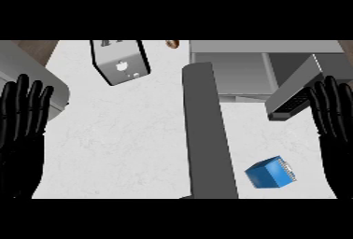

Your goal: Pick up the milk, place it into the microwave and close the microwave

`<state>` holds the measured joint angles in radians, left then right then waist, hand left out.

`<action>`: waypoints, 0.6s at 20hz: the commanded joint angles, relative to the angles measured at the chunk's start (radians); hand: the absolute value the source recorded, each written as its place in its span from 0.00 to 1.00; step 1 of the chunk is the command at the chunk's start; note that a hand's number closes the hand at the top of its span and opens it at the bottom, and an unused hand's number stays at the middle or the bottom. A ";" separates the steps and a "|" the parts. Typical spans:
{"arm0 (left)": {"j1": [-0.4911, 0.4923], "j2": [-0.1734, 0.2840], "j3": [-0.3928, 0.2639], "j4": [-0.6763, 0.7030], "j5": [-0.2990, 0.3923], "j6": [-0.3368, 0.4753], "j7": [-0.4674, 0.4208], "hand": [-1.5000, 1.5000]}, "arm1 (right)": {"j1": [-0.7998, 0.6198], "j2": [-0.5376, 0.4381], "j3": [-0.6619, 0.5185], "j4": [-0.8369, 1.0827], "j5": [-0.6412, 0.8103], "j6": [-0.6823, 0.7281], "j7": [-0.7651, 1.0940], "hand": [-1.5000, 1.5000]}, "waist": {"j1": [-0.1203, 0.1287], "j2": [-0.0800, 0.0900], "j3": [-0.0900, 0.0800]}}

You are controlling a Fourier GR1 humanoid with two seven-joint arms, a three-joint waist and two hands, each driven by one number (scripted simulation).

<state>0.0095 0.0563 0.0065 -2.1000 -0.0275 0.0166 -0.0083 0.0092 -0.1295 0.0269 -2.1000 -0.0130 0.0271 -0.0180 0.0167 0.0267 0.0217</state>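
Note:
The milk [271, 173], a small blue carton with a white printed side, lies on the white counter [124, 140] at the lower right. The microwave [238, 70] sits at the top right with its inside showing; its door [296, 91] stands open at its left side, toward me. My right hand [335, 121] is at the right edge, open with fingers up, resting to the right of the milk and apart from it. At the left edge, open and fingers up, rests my left hand [24, 116].
The microwave door, seen as a dark grey strip [207, 135], runs down the middle of the counter, left of the milk. A silver toaster [121, 60] stands at the top left. A small brown round object [172, 44] lies near the top edge. A grey appliance corner [41, 79] sits behind my left hand.

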 commanded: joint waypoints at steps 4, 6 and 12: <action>0.006 0.055 0.039 0.002 0.035 -0.058 0.028 0.00 | 0.113 -0.038 -0.011 -0.176 -0.138 0.102 0.097 0.00 | -0.022 -0.029 -0.022; -0.052 0.054 0.047 0.081 0.034 -0.055 0.009 0.00 | 0.174 -0.091 -0.069 -0.248 -0.247 0.177 0.104 0.00 | -0.031 -0.028 -0.022; 0.094 0.026 0.112 -0.065 0.313 -0.120 0.119 0.00 | 0.239 -0.086 -0.097 -0.283 -0.410 0.224 0.153 0.00 | -0.018 -0.029 -0.022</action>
<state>0.0795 0.0640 0.0592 -2.1334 0.1780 -0.0707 0.0750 0.2118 -0.2102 -0.0368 -2.3329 -0.3521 0.2297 0.0960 -0.0040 -0.0021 0.0010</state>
